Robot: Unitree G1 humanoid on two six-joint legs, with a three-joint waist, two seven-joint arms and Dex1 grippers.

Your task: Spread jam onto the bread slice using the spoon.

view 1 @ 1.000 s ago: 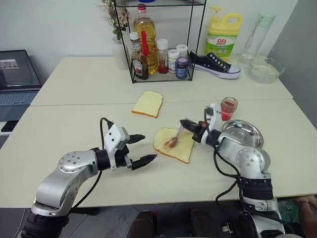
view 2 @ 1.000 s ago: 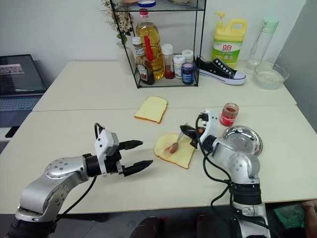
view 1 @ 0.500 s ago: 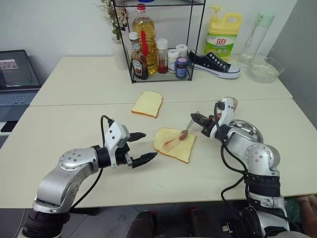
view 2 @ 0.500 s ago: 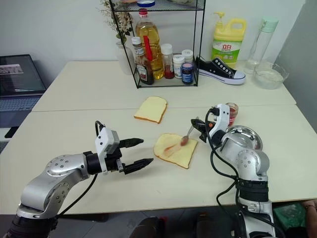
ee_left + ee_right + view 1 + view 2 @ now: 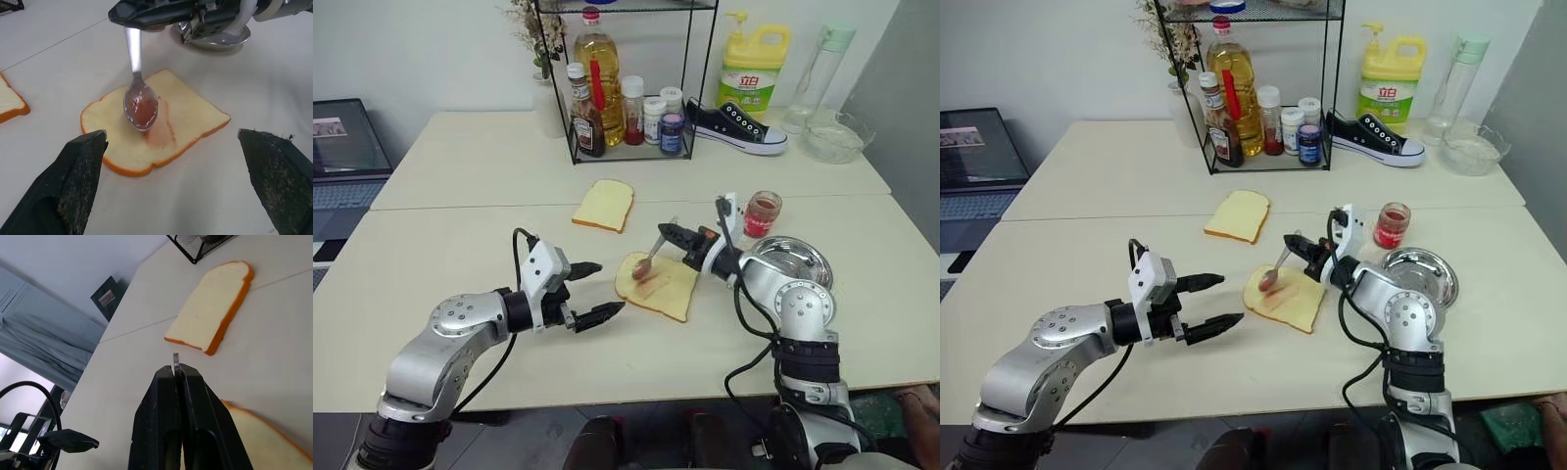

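Nearest you, your left gripper (image 5: pixel 590 292) hangs well above the table (image 5: pixel 460 245) with its 2 black fingers spread wide, holding nothing, its tips pointing toward the bread slice (image 5: pixel 657 285). That slice lies flat on the table just beyond those tips and carries a reddish smear near its middle. Your right gripper (image 5: pixel 668 233) has its fingers pressed together on the handle of the spoon (image 5: pixel 646 264); the spoon slopes down and its bowl, coated with red jam (image 5: pixel 142 106), sits over the far-left part of the slice, whether touching it you cannot tell. To the right stands a round steel dish (image 5: pixel 791 262), with the small jam jar (image 5: pixel 764 213) just behind it. Farther back lies a plain second slice (image 5: pixel 604 205), then a wire rack of bottles (image 5: pixel 625 108).
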